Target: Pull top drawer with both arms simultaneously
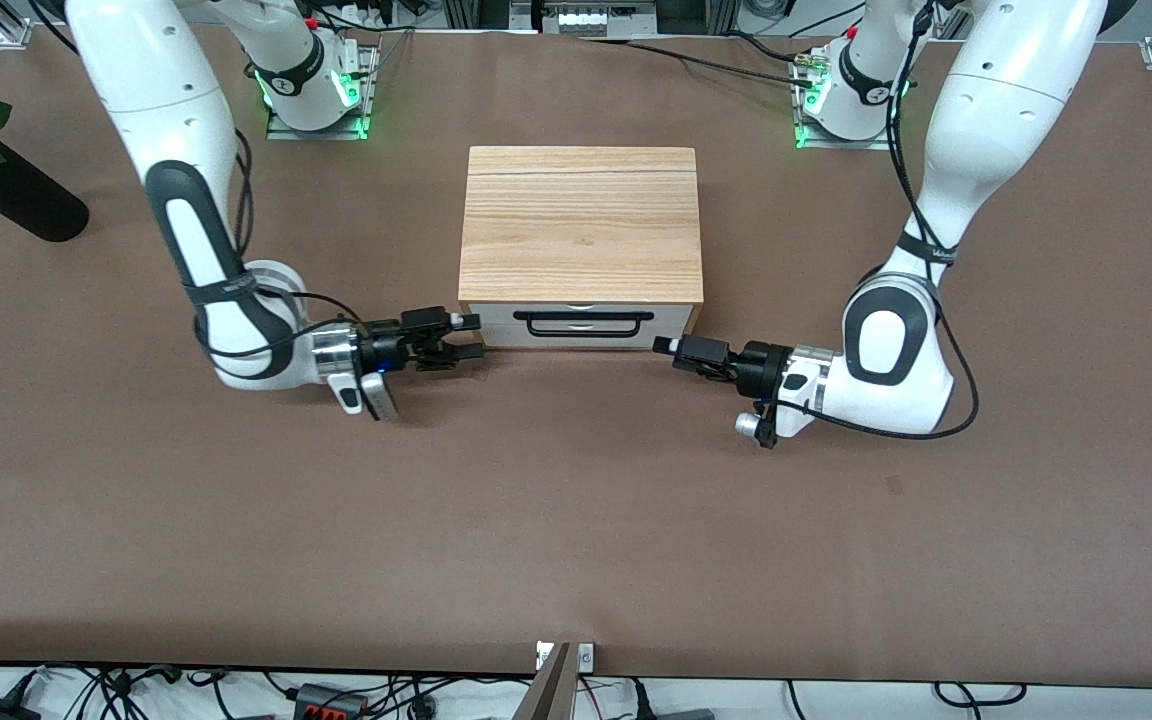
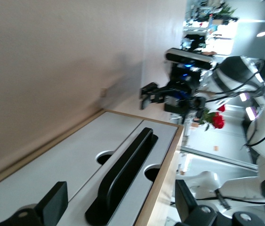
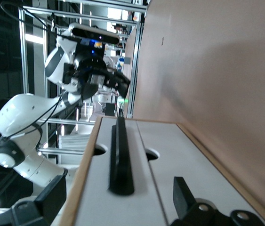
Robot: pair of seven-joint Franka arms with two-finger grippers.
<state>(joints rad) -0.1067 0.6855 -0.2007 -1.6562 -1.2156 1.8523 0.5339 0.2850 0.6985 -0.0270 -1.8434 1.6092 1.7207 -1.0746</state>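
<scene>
While the top drawer sits closed in its cabinet, we see both grippers spread apart, grasping nothing. Our right gripper and left gripper flank the drawer's handle

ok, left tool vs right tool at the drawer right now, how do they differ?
The left tool sits off the cabinet's corner at the left arm's end; the right tool sits at the other corner, closer to the top drawer. Both are well above the table, open, pointing inward, neither touching the black handle.

Brown table, rose vase
</scene>
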